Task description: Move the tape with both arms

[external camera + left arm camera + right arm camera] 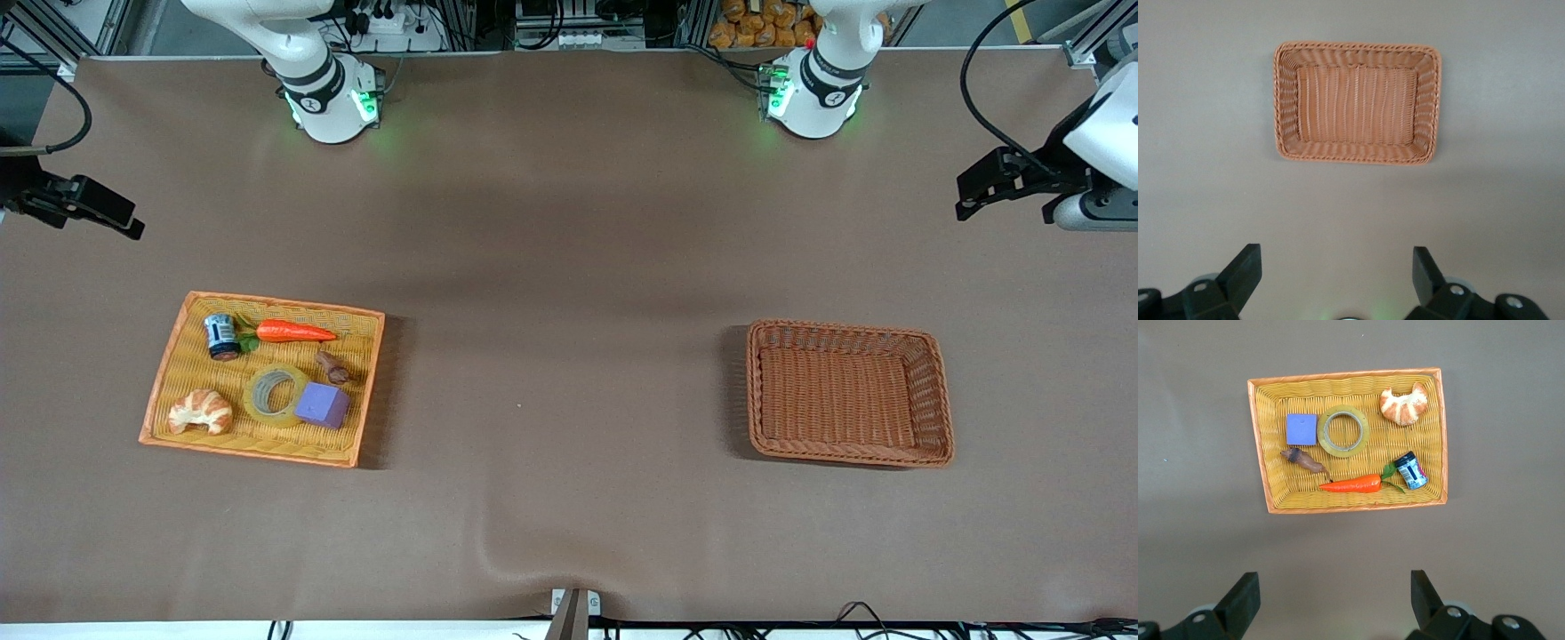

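Tape (276,394): one roll, one tray (169,366).

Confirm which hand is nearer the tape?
Right. The right hand is open above the table at the tray's end, where the tape lies; the left hand, open, is at the brown basket's end.

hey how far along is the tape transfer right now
Nothing is done yet. The tape lies flat in the yellow tray beside the purple cube. Both claws, left and right, are open, holding nothing. Left: pickup, handover, and placing in the brown basket.
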Robot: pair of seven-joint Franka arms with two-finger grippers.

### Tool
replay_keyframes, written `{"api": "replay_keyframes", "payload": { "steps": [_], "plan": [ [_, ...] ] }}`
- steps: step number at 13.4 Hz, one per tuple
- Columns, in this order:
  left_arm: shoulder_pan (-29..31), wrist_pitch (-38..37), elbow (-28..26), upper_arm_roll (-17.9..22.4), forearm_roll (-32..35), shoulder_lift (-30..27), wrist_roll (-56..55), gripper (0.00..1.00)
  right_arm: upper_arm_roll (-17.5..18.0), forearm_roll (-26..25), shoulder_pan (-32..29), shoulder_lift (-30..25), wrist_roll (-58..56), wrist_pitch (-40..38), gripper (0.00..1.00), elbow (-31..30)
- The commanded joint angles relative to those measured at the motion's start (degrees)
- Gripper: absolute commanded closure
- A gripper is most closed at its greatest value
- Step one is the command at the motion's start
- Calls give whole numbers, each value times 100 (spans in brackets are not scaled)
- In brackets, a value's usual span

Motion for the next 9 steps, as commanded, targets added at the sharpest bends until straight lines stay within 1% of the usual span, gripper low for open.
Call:
{"api": "replay_keyframes", "payload": {
  "steps": [1, 9],
  "plan": [
    [49, -176, 60, 89, -81, -56, 54, 0, -48, -71, 78, -59, -6, 47, 0, -66],
    [58, -159, 17, 81, -72, -12, 55, 0, -48, -10, 61, -24, 3, -137, 0, -4]
  ]
}}
